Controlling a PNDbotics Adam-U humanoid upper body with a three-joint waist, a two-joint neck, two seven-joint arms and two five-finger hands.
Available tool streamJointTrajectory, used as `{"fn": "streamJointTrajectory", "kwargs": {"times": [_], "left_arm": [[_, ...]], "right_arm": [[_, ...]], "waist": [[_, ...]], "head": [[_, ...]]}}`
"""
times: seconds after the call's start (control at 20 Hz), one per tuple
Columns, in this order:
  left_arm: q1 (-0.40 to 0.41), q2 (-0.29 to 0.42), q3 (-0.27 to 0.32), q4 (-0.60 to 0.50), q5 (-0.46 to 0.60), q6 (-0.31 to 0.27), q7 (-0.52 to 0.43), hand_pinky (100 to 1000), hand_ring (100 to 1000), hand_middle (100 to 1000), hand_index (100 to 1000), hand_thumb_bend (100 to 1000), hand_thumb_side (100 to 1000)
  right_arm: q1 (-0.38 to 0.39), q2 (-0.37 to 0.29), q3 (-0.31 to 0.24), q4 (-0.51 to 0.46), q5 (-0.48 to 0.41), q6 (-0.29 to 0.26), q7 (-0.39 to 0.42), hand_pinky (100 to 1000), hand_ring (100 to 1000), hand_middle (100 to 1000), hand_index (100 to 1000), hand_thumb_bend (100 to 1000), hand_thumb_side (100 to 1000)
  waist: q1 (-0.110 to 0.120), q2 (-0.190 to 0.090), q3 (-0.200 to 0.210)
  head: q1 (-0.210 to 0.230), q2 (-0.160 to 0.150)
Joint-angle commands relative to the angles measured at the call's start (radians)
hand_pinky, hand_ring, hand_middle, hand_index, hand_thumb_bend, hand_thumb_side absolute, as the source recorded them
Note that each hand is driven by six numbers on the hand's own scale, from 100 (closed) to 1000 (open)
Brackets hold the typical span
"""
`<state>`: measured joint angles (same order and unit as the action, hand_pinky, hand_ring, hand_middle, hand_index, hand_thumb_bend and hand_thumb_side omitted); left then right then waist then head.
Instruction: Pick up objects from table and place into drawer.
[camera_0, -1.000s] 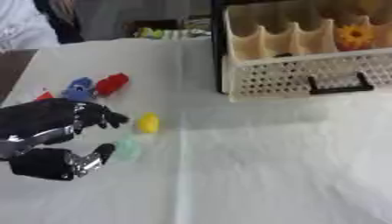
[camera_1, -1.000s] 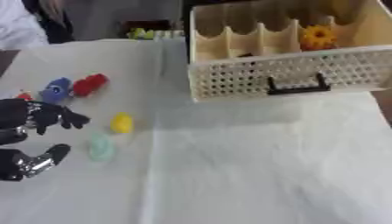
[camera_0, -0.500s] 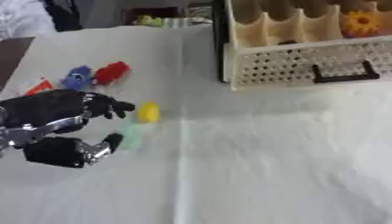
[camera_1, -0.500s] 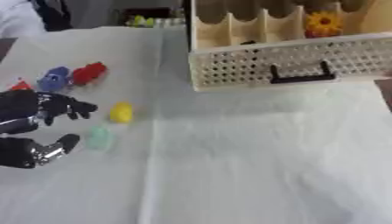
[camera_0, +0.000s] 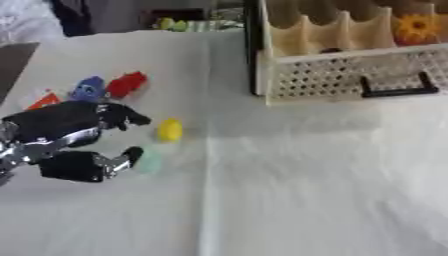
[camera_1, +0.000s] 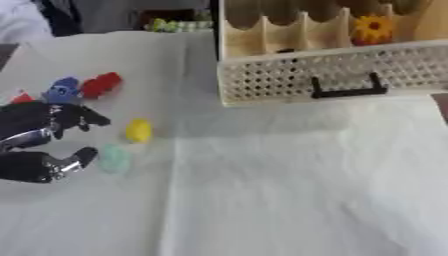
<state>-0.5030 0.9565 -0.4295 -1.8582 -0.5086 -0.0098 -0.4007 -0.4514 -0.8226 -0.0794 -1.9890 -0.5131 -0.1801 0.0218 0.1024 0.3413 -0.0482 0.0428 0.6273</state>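
My left hand (camera_0: 66, 135) hovers low over the table's left side, fingers and thumb spread apart and holding nothing. A pale green piece (camera_0: 149, 161) lies just off the thumb's tip. A small yellow object (camera_0: 169, 130) sits just right of the fingertips. Behind the hand lie a blue object (camera_0: 88, 89), a red object (camera_0: 128, 83) and an orange piece (camera_0: 42, 101). The cream perforated drawer (camera_0: 350, 80) with a black handle stands at the upper right; an orange flower-like object (camera_0: 414, 28) rests in one of its compartments. My right hand shows in no view.
A white cloth (camera_0: 297, 190) covers the table. Yellow-green items (camera_0: 175, 23) lie at the far edge. A dark strip (camera_0: 13, 57) shows at the table's left edge, and a person stands beyond the far left corner.
The camera has tilted, so the whole scene sits slightly higher in the picture. My left hand has stayed beside the yellow and green pieces, thumb and fingers still spread.
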Motion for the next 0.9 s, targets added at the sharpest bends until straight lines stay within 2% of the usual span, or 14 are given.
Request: {"fn": "streamJointTrajectory", "kwargs": {"times": [0.05, 0.9], "left_arm": [[-0.015, 0.013, 0.005, 0.020, -0.028, -0.007, 0.014, 548, 774, 828, 992, 180, 1000], [-0.036, -0.035, -0.013, 0.149, -0.115, -0.082, -0.032, 574, 774, 791, 1000, 221, 1000]], "right_arm": [[-0.006, -0.015, -0.017, -0.011, -0.009, 0.002, 0.003, 571, 511, 260, 698, 376, 981], [0.012, 0.016, -0.027, -0.011, -0.004, 0.029, 0.007, 573, 512, 257, 690, 370, 964]], "waist": [[-0.007, -0.015, -0.001], [-0.008, 0.005, -0.009]], "head": [[0.006, -0.016], [0.017, -0.039]]}}
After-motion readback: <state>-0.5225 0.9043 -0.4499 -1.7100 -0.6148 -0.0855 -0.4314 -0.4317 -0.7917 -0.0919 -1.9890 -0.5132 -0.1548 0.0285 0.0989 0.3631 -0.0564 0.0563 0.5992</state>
